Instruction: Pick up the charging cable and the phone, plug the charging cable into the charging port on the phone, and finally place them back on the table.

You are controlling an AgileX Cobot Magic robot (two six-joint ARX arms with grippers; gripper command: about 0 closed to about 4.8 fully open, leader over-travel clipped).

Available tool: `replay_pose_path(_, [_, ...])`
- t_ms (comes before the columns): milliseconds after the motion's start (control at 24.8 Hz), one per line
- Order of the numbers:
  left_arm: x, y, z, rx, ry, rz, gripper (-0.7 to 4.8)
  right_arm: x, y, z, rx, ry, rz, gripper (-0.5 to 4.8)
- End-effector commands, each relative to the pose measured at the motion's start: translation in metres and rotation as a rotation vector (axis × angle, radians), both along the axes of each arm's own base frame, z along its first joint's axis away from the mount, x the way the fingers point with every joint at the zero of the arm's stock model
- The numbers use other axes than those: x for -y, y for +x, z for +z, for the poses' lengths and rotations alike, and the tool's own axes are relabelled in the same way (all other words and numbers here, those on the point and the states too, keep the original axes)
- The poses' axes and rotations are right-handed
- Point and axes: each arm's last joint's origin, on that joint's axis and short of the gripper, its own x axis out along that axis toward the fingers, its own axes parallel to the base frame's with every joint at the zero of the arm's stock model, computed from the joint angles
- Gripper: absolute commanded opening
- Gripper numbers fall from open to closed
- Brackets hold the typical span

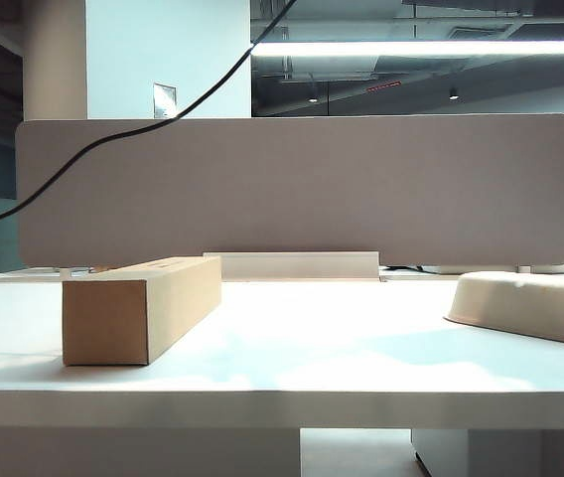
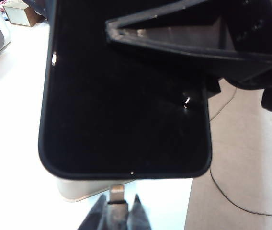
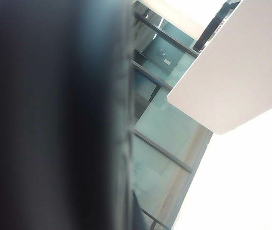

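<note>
Holding the phone [image 2: 126,105] up in our closed right gripper [image 2: 174,43], we see the charging cable [image 2: 117,191] plug pinched by our left gripper [image 2: 114,215], pointing straight at its short edge; almost touching

A brown cardboard box [image 1: 141,309] and beige tray [image 1: 530,303] sit on the table [image 1: 292,368].

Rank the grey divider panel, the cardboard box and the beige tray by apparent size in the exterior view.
1. grey divider panel, largest by far.
2. cardboard box and beige tray: too close to rank, since the tray is cut off by the picture's edge.
</note>
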Motion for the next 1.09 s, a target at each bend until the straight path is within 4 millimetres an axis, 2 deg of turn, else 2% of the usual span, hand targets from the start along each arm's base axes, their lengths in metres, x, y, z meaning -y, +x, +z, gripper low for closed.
replay_pose_path(40, [0.0032,-0.0033,0.0050,0.023,-0.028,-0.013,-0.06,0.0003,-0.0023,0.0070,0.052,0.004,0.001,-0.06])
replay_pose_path(162, [0.0084,-0.0078,0.0046,0.026,-0.029,-0.032,-0.06,0.0003,-0.0022,0.0070,0.052,0.004,0.001,-0.06])
replay_pose_path(1091, [0.0117,-0.0044,0.0059,0.062,-0.053,-0.012,-0.06,-0.0026,0.0003,0.0002,-0.003,-0.038,0.097,-0.06])
